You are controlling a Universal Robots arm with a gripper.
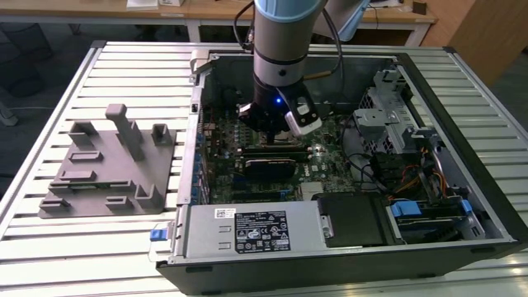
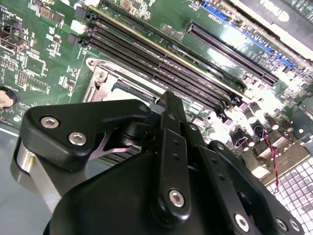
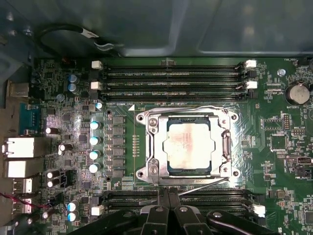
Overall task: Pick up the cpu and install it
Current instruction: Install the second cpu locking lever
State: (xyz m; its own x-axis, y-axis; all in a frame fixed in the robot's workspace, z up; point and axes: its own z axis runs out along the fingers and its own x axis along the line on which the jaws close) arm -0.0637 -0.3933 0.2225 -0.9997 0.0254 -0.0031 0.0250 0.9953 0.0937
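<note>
We see the cpu [image 3: 189, 146] seated in its socket frame [image 3: 152, 147] — just beyond our gripper [image 3: 167, 201], whose fingers sit pressed together, holding nothing.

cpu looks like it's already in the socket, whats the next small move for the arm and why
Probably lift straight up a little. In the first wrist view the cpu lies flat inside the socket frame, and the pincer sits beside it holding nothing visible.

Arm, grey-and-silver tubular robot limb [image 1: 281, 37]: descends near-vertically, wrist down. Gripper, black metal linkage type with screwed finger bars [image 1: 276, 133]: points downward; in the first wrist view its narrow fingers [image 3: 166, 198] sit pressed together, closed on nothing visible
</note>
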